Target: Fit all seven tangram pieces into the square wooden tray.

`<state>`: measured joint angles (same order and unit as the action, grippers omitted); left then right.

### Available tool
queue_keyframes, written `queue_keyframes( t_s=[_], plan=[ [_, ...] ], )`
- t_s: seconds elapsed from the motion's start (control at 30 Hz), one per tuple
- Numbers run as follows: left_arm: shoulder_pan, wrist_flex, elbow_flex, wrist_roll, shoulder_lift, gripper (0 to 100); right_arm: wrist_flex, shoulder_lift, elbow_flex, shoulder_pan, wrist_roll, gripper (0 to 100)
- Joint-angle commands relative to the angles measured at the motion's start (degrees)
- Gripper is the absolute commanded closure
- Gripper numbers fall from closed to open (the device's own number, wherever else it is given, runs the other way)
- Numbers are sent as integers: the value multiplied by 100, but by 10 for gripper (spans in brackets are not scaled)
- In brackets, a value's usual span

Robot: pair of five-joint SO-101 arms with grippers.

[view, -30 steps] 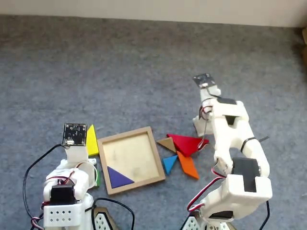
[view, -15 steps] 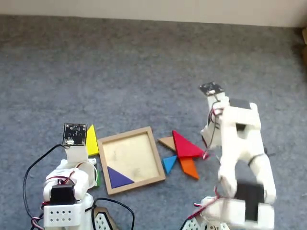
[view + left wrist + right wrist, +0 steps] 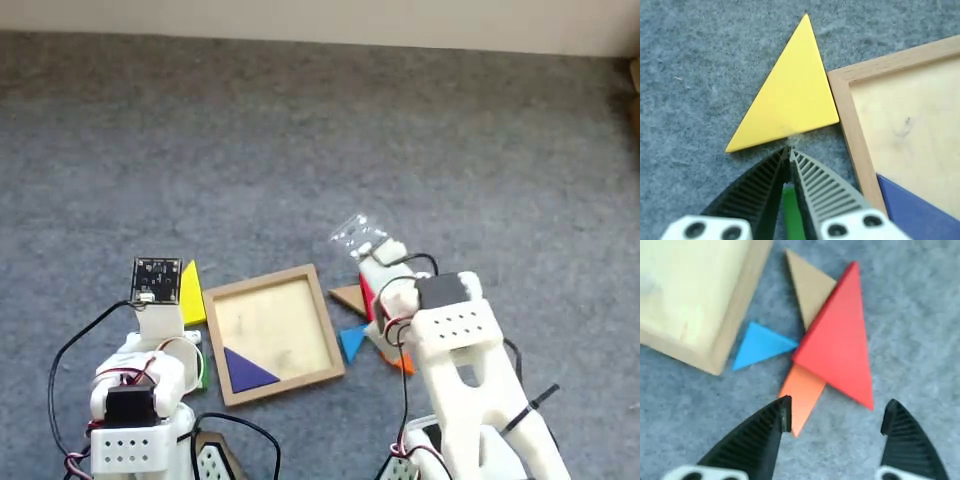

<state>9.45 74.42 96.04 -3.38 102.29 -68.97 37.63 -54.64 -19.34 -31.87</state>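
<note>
Seven pieces show from above, one of them inside the square wooden tray: a dark blue triangle in the corner nearest the left arm. That arm stands beside the tray with its wrist by the yellow triangle, which lies just outside the rim, and a sliver of a green piece shows near the arm's base. The right arm bends over the cluster on the tray's far side, where the brown triangle, the blue triangle, an edge of the red triangle and a tip of the orange piece show around it. From the left wrist, the left pincer has its fingers pressed together and grips nothing. Its tips are right at the near edge of the yellow triangle, which lies flat on the carpet straight ahead. The tray's corner is just beside that triangle, and the green piece shows in the slit behind the tips. From the right wrist, the right pincer is spread wide and empty. The red triangle lies just ahead of the gap, touching the brown triangle and the orange piece. The orange end sits near one fingertip, and the blue triangle and the tray lie farther out on that side.
</note>
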Motion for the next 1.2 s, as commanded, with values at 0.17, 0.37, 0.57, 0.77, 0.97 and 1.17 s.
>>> queue_keyframes(
  t_s=[0.17,0.37,0.57,0.77,0.97,1.17],
  plan=[
    [66,35,119,53,40,993,963,-936,-48,-251,-44,697],
    [66,35,119,53,40,993,1393,-1824,-40,-435,-44,698],
    [66,35,119,53,40,993,1481,-2176,-40,-312,-79,757],
    [66,35,119,53,40,993,1446,-2176,277,92,-79,815],
    [66,35,119,53,40,993,1437,-2176,637,558,-79,815],
    [66,35,119,53,40,993,1147,-2176,655,567,-53,813]
  ],
)
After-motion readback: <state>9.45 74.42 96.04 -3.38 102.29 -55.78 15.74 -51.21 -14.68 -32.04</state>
